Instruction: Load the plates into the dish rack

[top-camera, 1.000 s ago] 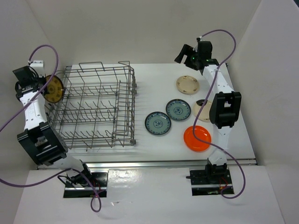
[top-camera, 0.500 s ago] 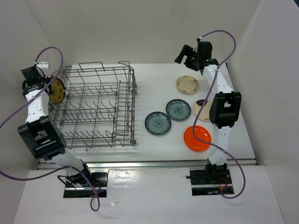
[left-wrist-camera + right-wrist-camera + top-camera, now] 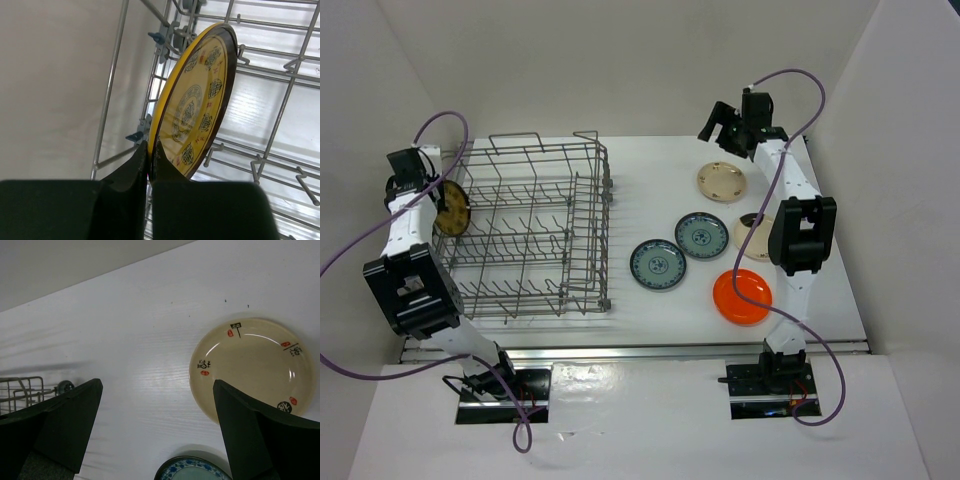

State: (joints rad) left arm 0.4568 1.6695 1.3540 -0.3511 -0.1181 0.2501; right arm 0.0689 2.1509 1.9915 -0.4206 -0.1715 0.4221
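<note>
My left gripper (image 3: 430, 192) is shut on the rim of the brown-yellow patterned plate (image 3: 451, 207), holding it on edge at the left wall of the grey wire dish rack (image 3: 525, 228). In the left wrist view the plate (image 3: 197, 102) stands tilted over the rack's wires, pinched at the gripper (image 3: 149, 159). My right gripper (image 3: 716, 118) is open and empty, high above the table's far side, near a cream plate (image 3: 722, 182). The right wrist view shows that cream plate (image 3: 252, 366). Two blue-green plates (image 3: 658, 265) (image 3: 701, 235), an orange plate (image 3: 742, 296) and a second cream plate (image 3: 752, 238) lie on the table.
White walls close in the table on the left, back and right. The right arm's upright links (image 3: 802, 236) partly cover the second cream plate. The table's front edge rail (image 3: 640, 350) runs in front of the rack.
My left gripper has lowered the brown-yellow plate at the rack's left end. The right gripper has barely shifted.
</note>
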